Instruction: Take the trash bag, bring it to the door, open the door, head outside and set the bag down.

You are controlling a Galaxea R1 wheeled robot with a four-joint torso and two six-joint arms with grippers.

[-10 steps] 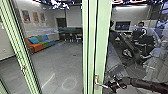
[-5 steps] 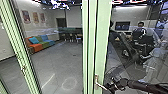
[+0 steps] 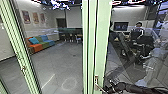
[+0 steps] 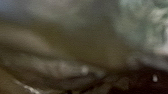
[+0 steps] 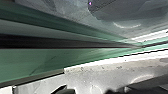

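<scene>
One bent metal handle (image 3: 96, 81), right end effector (image 3: 109, 89) beside; green door frame (image 3: 102, 37).

Head view: the green door frame (image 3: 101, 37) is cut off by the top and bottom edges, and the right gripper (image 3: 109, 88) is too indistinct to confirm contact with the door handle (image 3: 96, 81). Behind reflections, the person (image 3: 139, 31) is partly obscured, and detail on the wall pictures (image 3: 25, 17) and monitor (image 3: 121, 26) is too small to read. Left wrist view: a brownish surface (image 4: 50, 66) is blurred beyond identification; right wrist view: a dark shape (image 5: 67, 90) is cut off by the lower edge, nature undetermined.
</scene>
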